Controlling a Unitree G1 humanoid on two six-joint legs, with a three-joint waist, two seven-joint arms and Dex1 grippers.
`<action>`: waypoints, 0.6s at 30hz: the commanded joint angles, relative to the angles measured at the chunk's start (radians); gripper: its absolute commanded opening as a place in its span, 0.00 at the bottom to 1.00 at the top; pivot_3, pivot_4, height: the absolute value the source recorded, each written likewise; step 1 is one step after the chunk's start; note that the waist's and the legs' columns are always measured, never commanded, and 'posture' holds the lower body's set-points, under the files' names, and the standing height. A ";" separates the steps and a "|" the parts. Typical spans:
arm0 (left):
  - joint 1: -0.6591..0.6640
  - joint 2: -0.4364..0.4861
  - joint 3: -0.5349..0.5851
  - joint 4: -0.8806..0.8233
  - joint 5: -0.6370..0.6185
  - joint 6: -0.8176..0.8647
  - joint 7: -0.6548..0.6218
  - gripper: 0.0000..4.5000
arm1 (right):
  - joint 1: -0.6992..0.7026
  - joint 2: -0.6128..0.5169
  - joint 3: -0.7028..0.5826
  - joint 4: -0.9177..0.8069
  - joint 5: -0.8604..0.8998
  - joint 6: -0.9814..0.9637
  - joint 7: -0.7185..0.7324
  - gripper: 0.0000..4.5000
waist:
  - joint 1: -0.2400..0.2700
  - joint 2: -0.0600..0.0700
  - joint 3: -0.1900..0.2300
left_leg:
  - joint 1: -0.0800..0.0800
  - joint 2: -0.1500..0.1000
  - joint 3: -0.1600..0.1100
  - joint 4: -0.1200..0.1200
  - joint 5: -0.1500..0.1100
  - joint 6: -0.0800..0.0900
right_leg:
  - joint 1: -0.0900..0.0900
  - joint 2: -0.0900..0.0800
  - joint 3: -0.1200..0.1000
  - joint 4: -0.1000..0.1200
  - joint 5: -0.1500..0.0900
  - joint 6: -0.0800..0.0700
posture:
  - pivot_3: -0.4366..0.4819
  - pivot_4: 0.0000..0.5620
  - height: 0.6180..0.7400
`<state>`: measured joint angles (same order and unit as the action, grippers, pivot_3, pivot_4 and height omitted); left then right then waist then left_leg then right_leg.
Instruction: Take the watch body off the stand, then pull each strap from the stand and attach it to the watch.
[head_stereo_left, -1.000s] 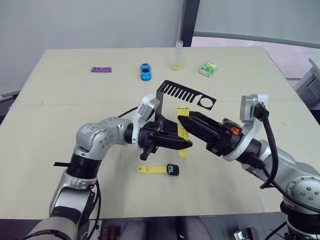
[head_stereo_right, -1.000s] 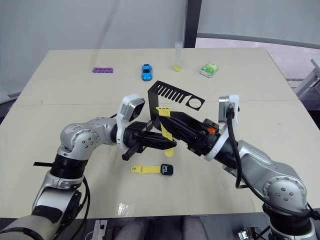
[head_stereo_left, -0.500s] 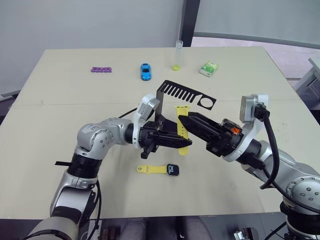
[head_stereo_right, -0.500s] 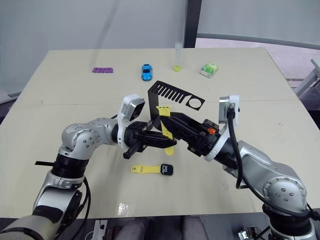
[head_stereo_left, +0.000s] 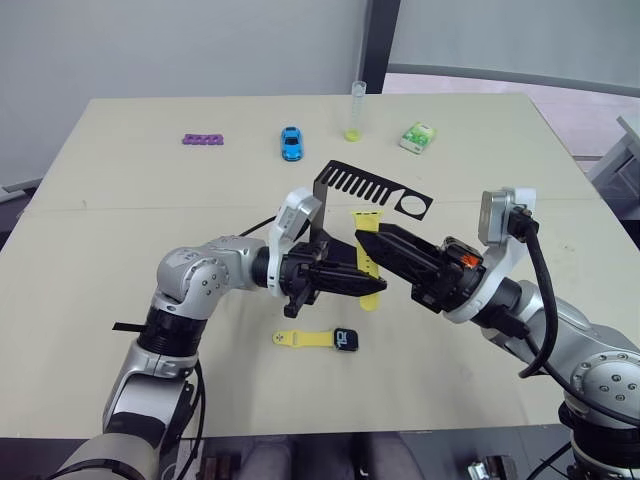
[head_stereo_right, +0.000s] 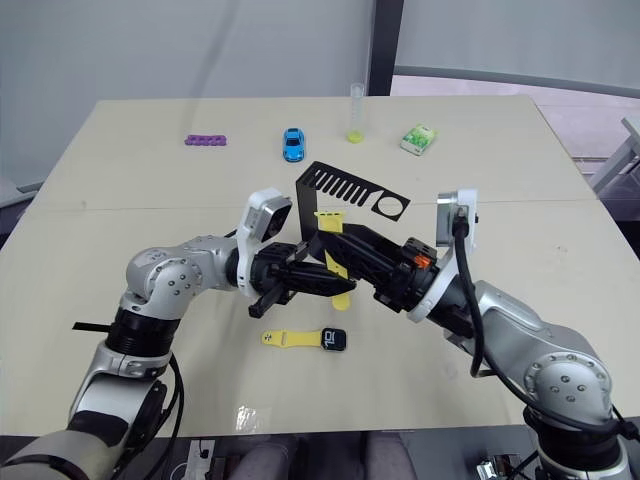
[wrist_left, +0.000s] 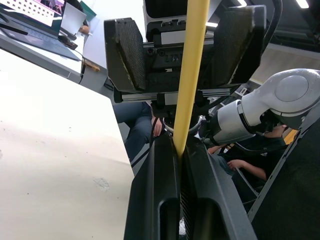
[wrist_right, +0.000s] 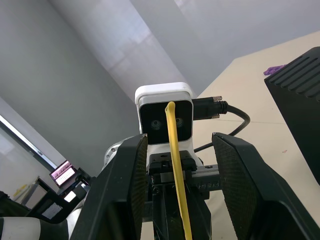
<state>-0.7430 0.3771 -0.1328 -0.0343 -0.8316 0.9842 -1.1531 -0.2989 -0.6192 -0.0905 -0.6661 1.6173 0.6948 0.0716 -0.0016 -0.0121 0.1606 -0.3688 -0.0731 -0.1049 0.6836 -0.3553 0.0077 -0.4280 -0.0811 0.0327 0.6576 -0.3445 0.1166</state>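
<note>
Cream tabletop (head_stereo_left: 120, 230) seen from the robot's head, both arms meeting near its centre. The left gripper (head_stereo_left: 362, 284) has its two black fingers pinched together on a narrow flat yellow rubber strap (head_stereo_left: 366, 262), which stands nearly upright between the two grippers; in the left wrist view the strap (wrist_left: 190, 75) rises from the closed fingers (wrist_left: 165, 200). The right gripper (head_stereo_left: 368, 241) faces it from 3 o'clock with its fingers partly open, one on each side of the strap and clear of it (wrist_right: 176, 170). The black bent-sheet stand with comb-like slots and a ring hole (head_stereo_left: 372, 190) is just behind the strap at 12 o'clock. The small dark rounded-square watch body (head_stereo_left: 346, 339), with a second yellow strap (head_stereo_left: 300, 339) joined at its 9 o'clock side, lies flat on the table at 6 o'clock of the grippers. Along the far edge: purple strip (head_stereo_left: 202, 139), blue toy car (head_stereo_left: 290, 143), clear tube with yellow base (head_stereo_left: 356, 110), green-white packet (head_stereo_left: 416, 136)
</note>
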 joint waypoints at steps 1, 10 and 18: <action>-0.028 -0.002 0.027 -0.029 -0.020 -0.009 -0.001 0.00 | -0.019 0.005 -0.008 -0.036 0.009 -0.019 0.006 0.48 | 0.000 0.000 0.000 | 0.000 0.000 0.000 0.000 0.000 0.000 | 0.000 0.000 0.000 0.000 0.000 0.000 | 0.48 0.27 1.00; -0.029 -0.005 0.029 -0.024 -0.015 -0.015 0.000 0.00 | -0.028 0.003 -0.009 -0.030 0.010 -0.019 0.004 0.48 | 0.000 0.000 0.000 | 0.000 0.000 0.000 0.000 0.000 0.000 | 0.000 0.000 0.000 0.000 0.000 0.000 | 0.48 0.27 1.00; -0.026 -0.001 0.030 -0.025 -0.014 -0.015 -0.001 0.00 | -0.026 0.001 -0.023 -0.027 0.021 -0.025 -0.002 0.48 | 0.000 0.000 0.000 | 0.000 0.000 0.000 0.000 0.000 0.000 | 0.000 0.000 0.000 0.000 0.000 0.000 | 0.48 0.27 1.00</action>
<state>-0.7563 0.3729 -0.1263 -0.0343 -0.8315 0.9818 -1.1514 -0.3122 -0.6188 -0.0877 -0.6660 1.6189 0.6947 0.0713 -0.0016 -0.0121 0.1606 -0.3688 -0.0730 -0.1049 0.6836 -0.3552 0.0077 -0.4280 -0.0811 0.0327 0.6576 -0.3445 0.1166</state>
